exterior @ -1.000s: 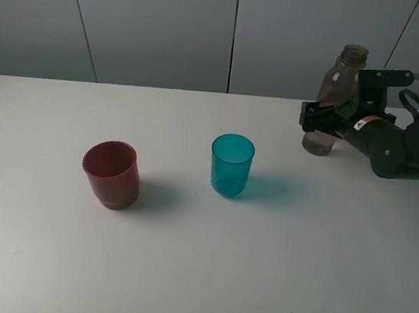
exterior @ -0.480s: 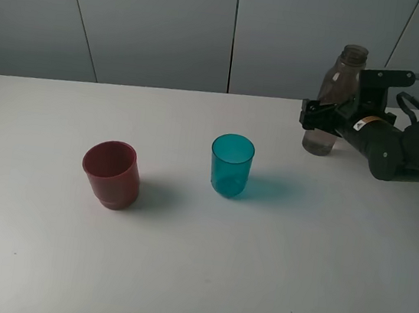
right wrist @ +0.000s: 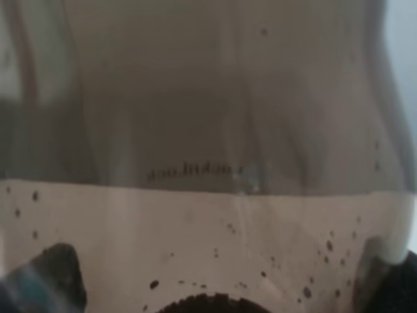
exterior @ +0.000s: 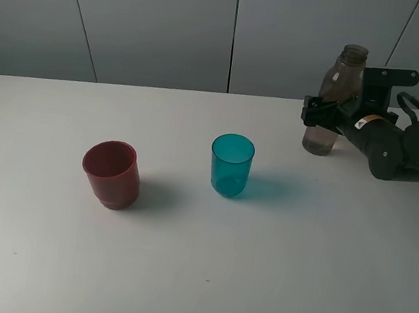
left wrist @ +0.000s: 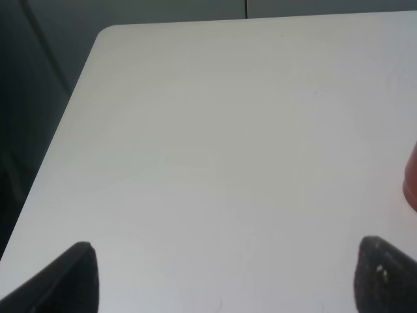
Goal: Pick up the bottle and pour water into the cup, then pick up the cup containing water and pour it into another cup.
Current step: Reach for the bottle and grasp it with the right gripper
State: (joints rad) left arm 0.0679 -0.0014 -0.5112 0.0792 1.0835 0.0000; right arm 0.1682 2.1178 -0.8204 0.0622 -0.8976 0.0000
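Nearest the front, the left gripper (left wrist: 234,275) hangs over the bare table (exterior: 177,283) with its fingers spread wide and nothing between them. Farther in, the red cup (exterior: 111,173) and then the teal cup (exterior: 231,165) stand upright and well apart, both where they were a second ago and both apparently empty. At the far right the bottle (exterior: 342,80) stands upright near the table's back edge, and here is the one change: the right gripper (exterior: 319,113) has crept a little higher along the bottle's body, its jaws as wide as before on either side of it. The right wrist view is filled with blurred bottle, so it cannot be told whether the pads already touch it, but the jaws have not closed. The grasp looks to be still lining up, and the pour into the teal cup has not begun.
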